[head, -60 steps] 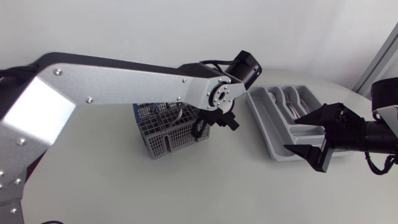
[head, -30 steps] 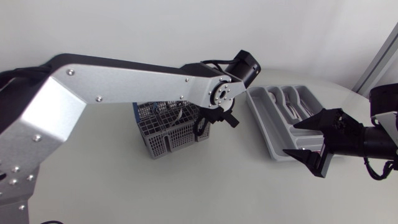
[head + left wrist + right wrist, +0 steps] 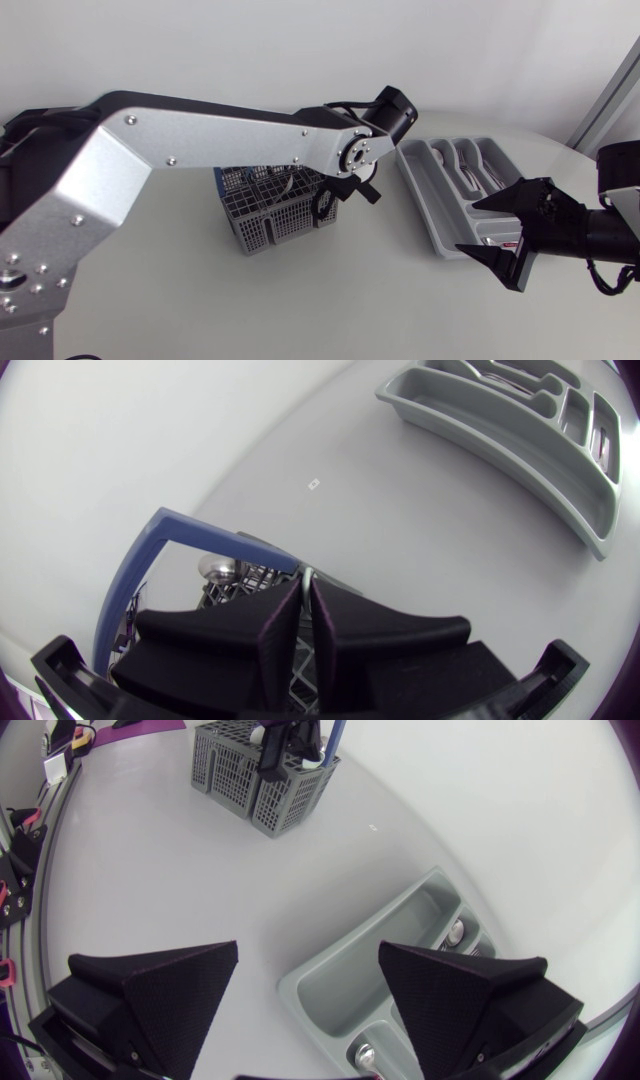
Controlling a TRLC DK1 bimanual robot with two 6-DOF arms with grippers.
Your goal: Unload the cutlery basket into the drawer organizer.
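Left arm (image 3: pixel 200 135) comes in from the left side and reaches across to the cutlery basket (image 3: pixel 270 215), a grey mesh basket with a blue handle (image 3: pixel 140 575) that stands mid-tabletop (image 3: pixel 330 290). The left tool (image 3: pixel 348 192) sits at the basket's right end, just above its rim. In the left wrist view the left tool (image 3: pixel 305 585) is narrow, with the fingers almost together. A thin metal handle (image 3: pixel 306 571) is pinched between the tips and basket mesh shows under the slit. A rounded shiny cutlery end (image 3: pixel 217 567) sticks up in the basket beside the tool, near the blue handle.

The drawer organizer (image 3: pixel 420 200), a grey tray with long compartments, lies to the right of the basket and well apart from it. Some cutlery (image 3: pixel 470 165) already lies in its far compartments, but the type can't be made out from the head view. The right wrist view shows a shiny rounded piece (image 3: pixel 457 932) in one compartment.

Right arm (image 3: pixel 610 230) enters from the right side. The right tool (image 3: pixel 468 224) is wide open and holds nothing. It is turned toward the organizer's near end, with the fingertips over the tray's edge region. In the right wrist view the right tool (image 3: pixel 308 950) is spread wide, with the organizer (image 3: pixel 330 990) between and under the fingers and the basket (image 3: pixel 262 775) far ahead across the tabletop.
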